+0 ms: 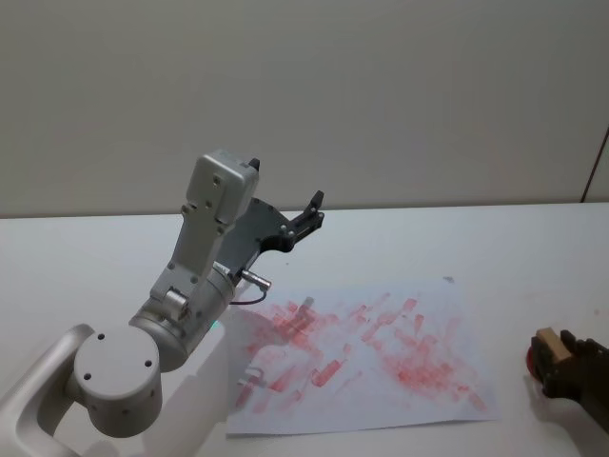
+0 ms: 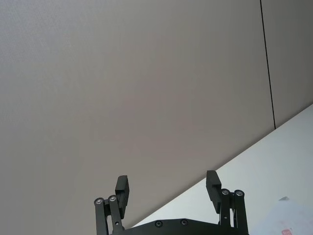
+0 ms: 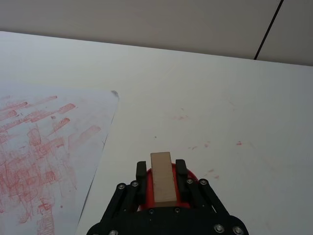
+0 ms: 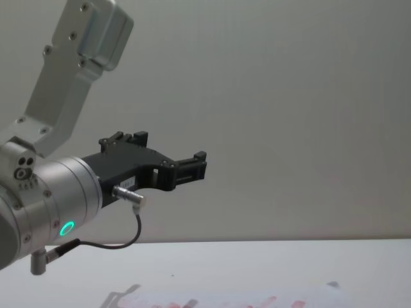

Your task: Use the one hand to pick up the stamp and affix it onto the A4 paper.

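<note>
Right gripper (image 3: 161, 168), near right: fingers closing on the stamp (image 3: 163, 182), grasp not yet complete. Next I carry it left over the A4 paper (image 1: 381, 335). Left gripper (image 2: 167, 179) idle, fingers apart.

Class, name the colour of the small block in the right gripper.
The small wooden-looking block is light brown; clearest in the right wrist view.

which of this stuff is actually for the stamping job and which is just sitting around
For the job:
- the stamp, between the right tool's closing fingers
- the A4 paper, covered in red marks
- the red round base under the stamp, probably an ink pad

Just about:
- the left tool, raised and open, holding nothing
- stray red specks on the table
</note>
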{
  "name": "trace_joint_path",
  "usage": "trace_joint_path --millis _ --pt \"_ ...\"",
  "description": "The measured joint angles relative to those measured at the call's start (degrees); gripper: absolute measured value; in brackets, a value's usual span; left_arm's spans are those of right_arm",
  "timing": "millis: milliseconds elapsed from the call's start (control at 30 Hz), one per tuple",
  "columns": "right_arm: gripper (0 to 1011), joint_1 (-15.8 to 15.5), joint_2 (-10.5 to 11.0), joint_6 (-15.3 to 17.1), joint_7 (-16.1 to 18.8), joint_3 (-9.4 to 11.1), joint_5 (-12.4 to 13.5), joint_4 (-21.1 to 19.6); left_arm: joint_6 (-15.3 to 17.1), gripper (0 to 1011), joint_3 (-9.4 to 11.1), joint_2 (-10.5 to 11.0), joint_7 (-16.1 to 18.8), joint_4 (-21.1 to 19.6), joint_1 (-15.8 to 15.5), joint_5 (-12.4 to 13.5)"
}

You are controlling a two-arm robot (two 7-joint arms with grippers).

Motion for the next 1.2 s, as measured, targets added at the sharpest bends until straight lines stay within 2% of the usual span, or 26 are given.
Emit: trace_joint_path --millis 200,600,900,1200 --pt "216 0.1 -0.1 0.1 0.1 0.0 -0.1 0.1 0.0 1001 0.0 0.0 0.0 0.0 0.0 0.0" --pt "216 0.8 -0.3 -0.5 1.5 -0.2 -1.1 0.2 0.0 1001 0.0 0.0 0.0 0.0 0.0 0.0" --pt "216 3.7 -1.3 -2.9 5.8 -0.9 -3.3 0.4 0.0 1001 0.0 0.0 0.0 0.0 0.0 0.0" --pt "217 8.1 -3.6 -5.3 12.3 -2.1 -5.1 2.3 0.0 1001 0.0 0.0 0.0 0.0 0.0 0.0"
